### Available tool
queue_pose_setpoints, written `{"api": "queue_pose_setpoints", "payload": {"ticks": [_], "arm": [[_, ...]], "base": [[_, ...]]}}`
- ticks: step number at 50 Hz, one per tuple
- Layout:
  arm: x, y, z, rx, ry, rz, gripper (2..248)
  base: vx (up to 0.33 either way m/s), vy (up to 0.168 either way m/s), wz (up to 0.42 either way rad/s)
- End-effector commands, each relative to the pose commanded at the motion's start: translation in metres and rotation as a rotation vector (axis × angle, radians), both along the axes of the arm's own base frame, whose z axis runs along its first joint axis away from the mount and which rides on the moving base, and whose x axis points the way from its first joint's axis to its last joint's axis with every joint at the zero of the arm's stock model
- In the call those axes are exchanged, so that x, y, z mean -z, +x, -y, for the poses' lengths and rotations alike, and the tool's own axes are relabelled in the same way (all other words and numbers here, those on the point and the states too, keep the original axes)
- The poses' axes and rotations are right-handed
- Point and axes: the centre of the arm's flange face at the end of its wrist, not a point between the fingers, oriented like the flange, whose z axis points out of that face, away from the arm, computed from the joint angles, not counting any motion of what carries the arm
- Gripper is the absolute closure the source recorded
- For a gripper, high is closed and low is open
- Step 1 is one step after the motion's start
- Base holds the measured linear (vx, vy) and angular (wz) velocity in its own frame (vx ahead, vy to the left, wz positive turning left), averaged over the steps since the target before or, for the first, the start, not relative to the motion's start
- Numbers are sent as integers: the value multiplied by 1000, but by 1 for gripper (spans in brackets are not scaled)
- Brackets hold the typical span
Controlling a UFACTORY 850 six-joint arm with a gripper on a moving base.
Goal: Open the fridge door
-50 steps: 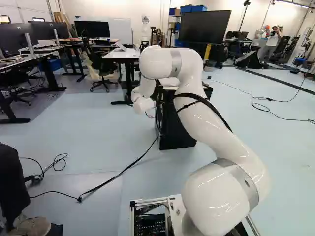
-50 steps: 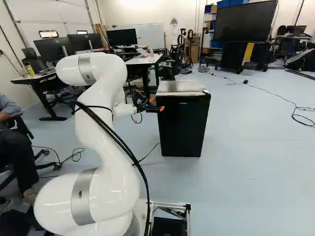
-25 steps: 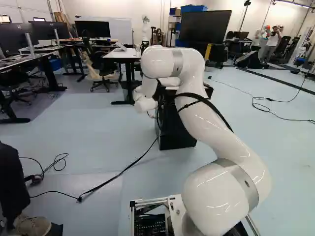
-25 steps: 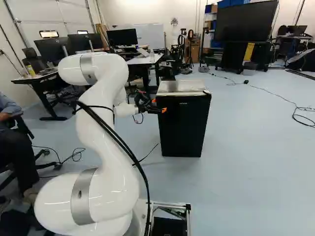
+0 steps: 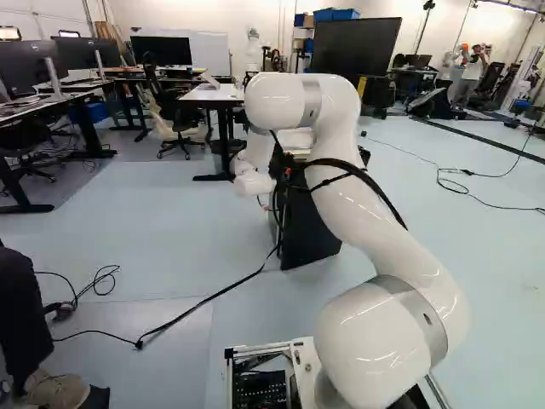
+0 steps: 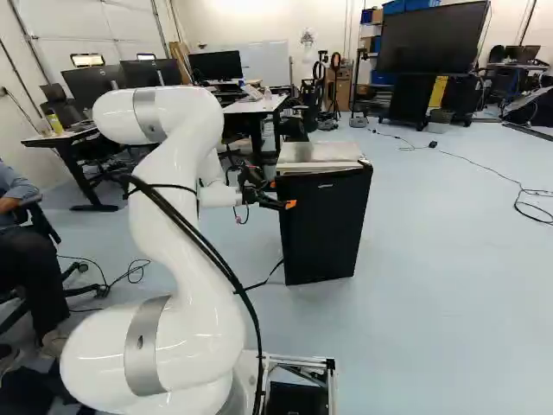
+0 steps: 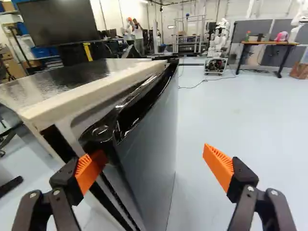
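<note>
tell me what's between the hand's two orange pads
The fridge door stands between the pads, with floor showing beyond its face, as the wrist view shows.

Upright fridge (image 6: 318,153), glossy black door (image 6: 327,226)

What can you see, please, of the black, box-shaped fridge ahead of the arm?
The fridge stands upright on the smooth pale-blue floor, its flat, shiny top rimmed in cream. Its smooth front door carries a glossy black, plastic-looking, hollowed strip along the upper edge. One orange ribbed pad of the open black gripper is at the door's side edge, apparently touching; the other stands clear of the front. The door is ajar.
</note>
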Motion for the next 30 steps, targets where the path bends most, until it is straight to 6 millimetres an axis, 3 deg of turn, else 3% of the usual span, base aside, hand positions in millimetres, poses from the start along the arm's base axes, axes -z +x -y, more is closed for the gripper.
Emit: {"api": "queue_pose_setpoints", "payload": {"ticks": [30], "arm": [[1,-64,23,100,-4,-94,3]], "base": [[0,0,-2]]}}
